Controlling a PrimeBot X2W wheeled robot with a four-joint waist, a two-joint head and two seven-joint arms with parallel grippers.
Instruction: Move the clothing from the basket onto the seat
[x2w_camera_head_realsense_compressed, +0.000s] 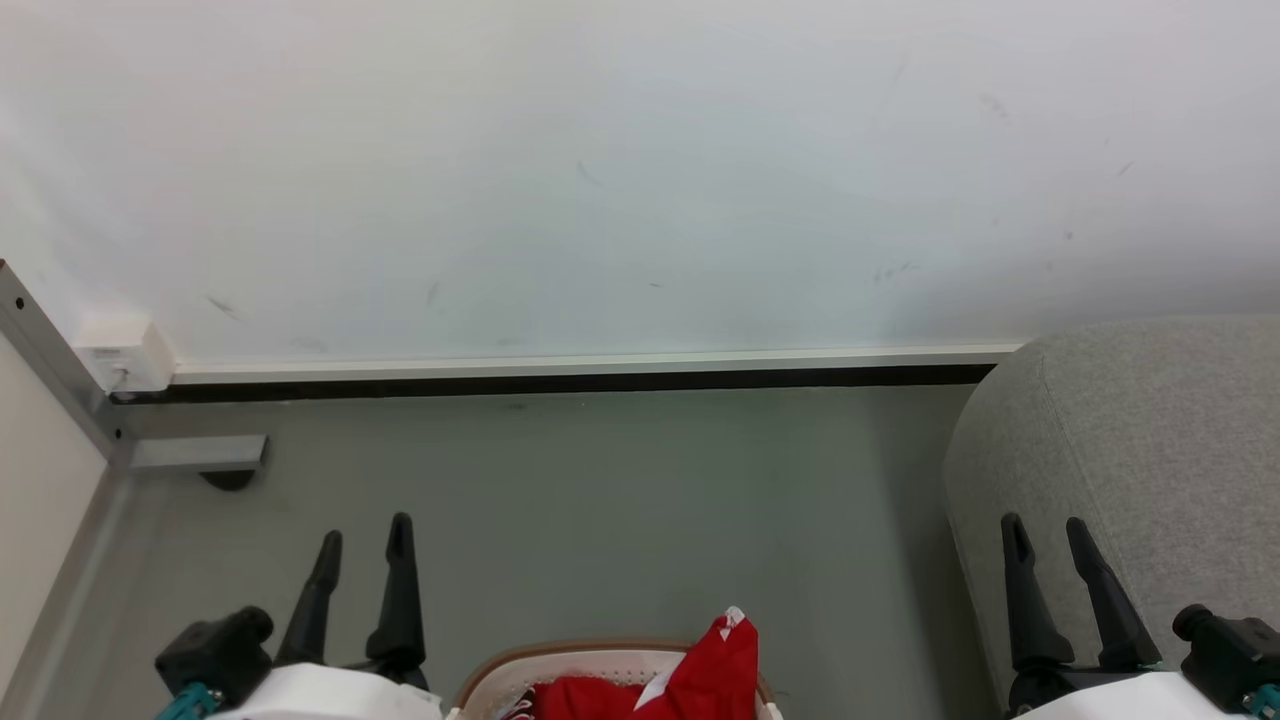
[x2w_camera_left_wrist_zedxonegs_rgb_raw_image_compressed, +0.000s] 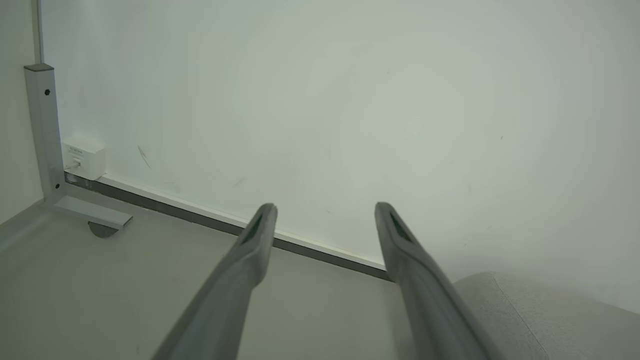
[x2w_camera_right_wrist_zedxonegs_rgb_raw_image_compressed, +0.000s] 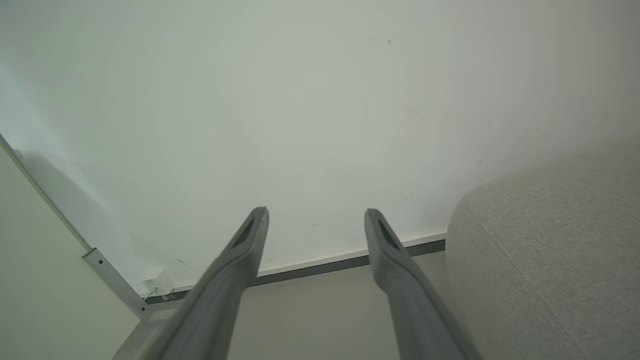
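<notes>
At the bottom edge of the head view the white basket (x2w_camera_head_realsense_compressed: 500, 676) with a brown rim shows its far part, with red clothing (x2w_camera_head_realsense_compressed: 715, 665) with a white patch heaped inside and poking above the rim. The light grey seat (x2w_camera_head_realsense_compressed: 1150, 440) stands at the right. My left gripper (x2w_camera_head_realsense_compressed: 365, 538) is open and empty, left of the basket. In front of the seat's near corner my right gripper (x2w_camera_head_realsense_compressed: 1048, 537) is open and empty too. In the left wrist view the left gripper (x2w_camera_left_wrist_zedxonegs_rgb_raw_image_compressed: 325, 210) points at the wall with the seat (x2w_camera_left_wrist_zedxonegs_rgb_raw_image_compressed: 550, 320) at lower right. The right gripper (x2w_camera_right_wrist_zedxonegs_rgb_raw_image_compressed: 316, 214) has the seat (x2w_camera_right_wrist_zedxonegs_rgb_raw_image_compressed: 550, 250) beside it.
A white wall (x2w_camera_head_realsense_compressed: 640, 170) with a dark baseboard (x2w_camera_head_realsense_compressed: 560, 382) closes the far side of the grey floor (x2w_camera_head_realsense_compressed: 620, 500). A metal post with a foot (x2w_camera_head_realsense_compressed: 195, 452) and a small white box (x2w_camera_head_realsense_compressed: 125, 358) stand in the left corner.
</notes>
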